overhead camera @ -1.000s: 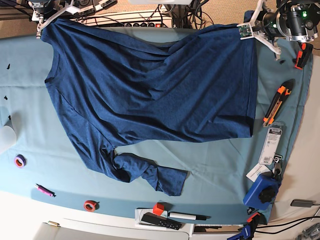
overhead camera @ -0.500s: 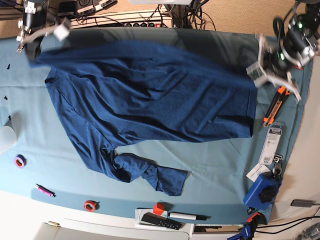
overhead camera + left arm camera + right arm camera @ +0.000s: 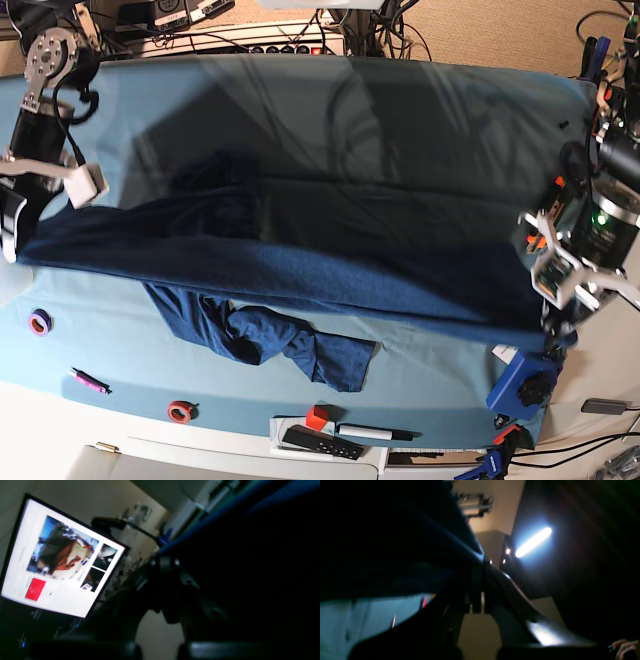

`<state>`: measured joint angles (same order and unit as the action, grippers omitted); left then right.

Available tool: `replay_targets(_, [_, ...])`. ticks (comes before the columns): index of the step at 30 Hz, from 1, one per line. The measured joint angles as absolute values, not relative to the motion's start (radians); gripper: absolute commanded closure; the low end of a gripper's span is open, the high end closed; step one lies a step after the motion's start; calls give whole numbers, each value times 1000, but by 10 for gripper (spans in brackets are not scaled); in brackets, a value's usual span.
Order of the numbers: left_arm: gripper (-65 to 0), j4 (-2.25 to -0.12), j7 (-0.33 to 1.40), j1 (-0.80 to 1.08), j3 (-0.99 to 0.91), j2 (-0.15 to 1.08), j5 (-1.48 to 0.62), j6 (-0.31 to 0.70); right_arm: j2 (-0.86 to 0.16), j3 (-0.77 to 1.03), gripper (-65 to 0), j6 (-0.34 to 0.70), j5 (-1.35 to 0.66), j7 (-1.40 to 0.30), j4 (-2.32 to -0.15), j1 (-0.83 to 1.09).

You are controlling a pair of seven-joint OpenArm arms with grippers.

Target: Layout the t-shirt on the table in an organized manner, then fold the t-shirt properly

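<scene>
Cloth in my grip: the t-shirt (image 3: 300,265) is a soft, matt, heathered navy knit, wrinkled at the bunched sleeve. The table (image 3: 420,360) wears a smooth, matt teal cloth. My right gripper (image 3: 12,215) shows glossy white plastic and brushed metal discs; my left gripper (image 3: 560,285), white plastic on black housing.
</scene>
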<state>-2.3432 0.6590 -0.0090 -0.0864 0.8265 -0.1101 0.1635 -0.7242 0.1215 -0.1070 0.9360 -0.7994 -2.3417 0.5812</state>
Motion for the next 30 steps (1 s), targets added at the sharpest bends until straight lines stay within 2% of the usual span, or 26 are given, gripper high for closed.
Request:
replay_targets(9, [0,-2343,652,-107,-86,709,70,35,-652,121,0,-205,1024,-800,-2342,439])
replay_targets(16, [0,-2344,648,-228,-86,718,193,-23,-623,121,0,-233,1060,-792,-2342,361])
replay_targets(23, [0,-2347,648,-313,-86,759,233,-35,-623,121,0,-257,1066,-771,-2342,283])
replay_targets(30, [0,-2349,649,-302,-97,765,244,-44,-623,121,0,-270,1008,-743,-2342,177])
